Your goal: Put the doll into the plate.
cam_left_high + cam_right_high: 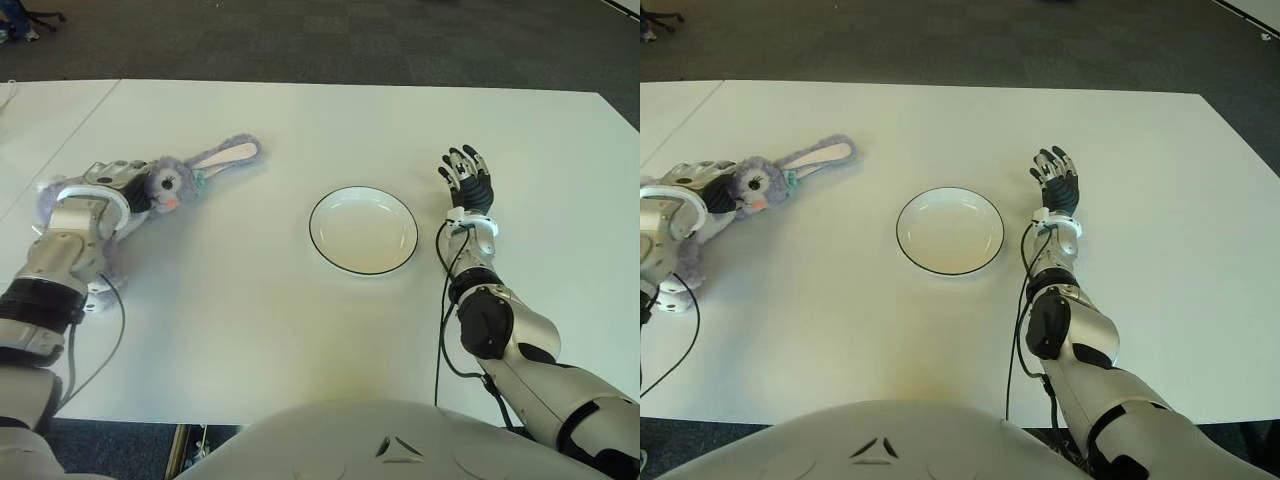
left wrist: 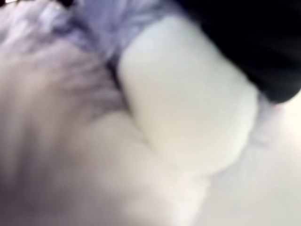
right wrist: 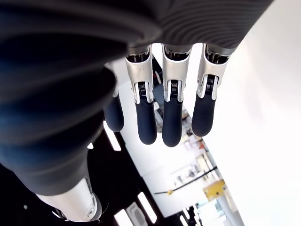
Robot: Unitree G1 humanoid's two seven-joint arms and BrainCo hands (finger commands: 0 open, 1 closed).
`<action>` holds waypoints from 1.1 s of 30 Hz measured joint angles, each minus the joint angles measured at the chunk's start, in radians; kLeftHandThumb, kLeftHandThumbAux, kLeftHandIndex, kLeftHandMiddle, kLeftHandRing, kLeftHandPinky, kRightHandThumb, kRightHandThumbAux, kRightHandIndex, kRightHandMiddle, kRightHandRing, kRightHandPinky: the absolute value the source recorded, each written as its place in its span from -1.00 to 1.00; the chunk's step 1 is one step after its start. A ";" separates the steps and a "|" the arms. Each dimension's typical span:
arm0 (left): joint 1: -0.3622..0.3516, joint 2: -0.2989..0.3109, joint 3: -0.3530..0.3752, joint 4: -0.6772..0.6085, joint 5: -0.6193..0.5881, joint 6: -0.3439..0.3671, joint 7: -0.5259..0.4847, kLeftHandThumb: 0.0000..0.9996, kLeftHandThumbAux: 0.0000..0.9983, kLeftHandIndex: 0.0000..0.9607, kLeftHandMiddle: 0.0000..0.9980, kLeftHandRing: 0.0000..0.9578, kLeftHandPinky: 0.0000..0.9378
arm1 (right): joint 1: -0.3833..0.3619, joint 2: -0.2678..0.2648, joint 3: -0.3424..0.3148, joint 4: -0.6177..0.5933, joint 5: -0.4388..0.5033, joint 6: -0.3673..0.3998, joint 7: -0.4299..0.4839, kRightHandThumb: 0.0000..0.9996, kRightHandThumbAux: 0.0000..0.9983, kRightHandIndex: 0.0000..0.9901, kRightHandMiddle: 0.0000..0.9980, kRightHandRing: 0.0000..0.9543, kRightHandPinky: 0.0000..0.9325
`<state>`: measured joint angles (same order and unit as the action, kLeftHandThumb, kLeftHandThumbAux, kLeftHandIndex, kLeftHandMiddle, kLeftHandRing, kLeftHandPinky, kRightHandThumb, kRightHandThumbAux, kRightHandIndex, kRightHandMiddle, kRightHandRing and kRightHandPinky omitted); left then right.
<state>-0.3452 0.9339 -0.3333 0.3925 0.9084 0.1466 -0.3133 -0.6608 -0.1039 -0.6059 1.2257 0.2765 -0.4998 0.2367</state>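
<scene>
While the left hand sits over the doll at the far left of the table, its fingers are buried in plush and it cannot be told whether they have closed on it; the left wrist view is filled with blurred lilac and cream fur pressed right against the camera. So the grasp looks to be just getting under way, and the carry across to the plate and the release are all yet to come. That doll is a soft, fuzzy lavender rabbit, lying on the table with one long ear, pale on its inner face, stretched out toward the plate and a pink patch on its face. It lies well apart from the plate, which holds nothing: a round, shallow, glossy white dish with a thin dark rim, sitting near the middle of the smooth white table. Over on the far side, the right hand shows just right of the plate, dark fingers straight and spread, holding nothing.
</scene>
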 measured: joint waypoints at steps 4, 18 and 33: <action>-0.042 -0.033 -0.041 0.085 0.040 -0.002 0.091 0.71 0.31 -0.06 -0.07 0.16 0.22 | 0.001 -0.003 0.003 0.000 -0.001 0.000 0.000 -0.55 0.54 -0.55 -0.42 -0.41 -0.40; -0.179 -0.123 -0.140 0.437 0.073 -0.148 0.482 0.71 0.34 -0.16 0.03 0.49 0.57 | 0.006 -0.021 0.003 0.000 0.001 0.002 -0.001 -0.43 0.56 -0.51 -0.41 -0.39 -0.38; -0.356 -0.198 -0.230 0.623 0.061 -0.230 0.544 0.70 0.34 -0.18 0.06 0.58 0.48 | 0.007 -0.033 0.005 0.000 0.001 0.002 -0.004 -0.46 0.51 -0.50 -0.42 -0.40 -0.38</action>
<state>-0.7010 0.7356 -0.5636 1.0154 0.9695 -0.0830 0.2303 -0.6533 -0.1368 -0.6012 1.2259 0.2771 -0.4982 0.2328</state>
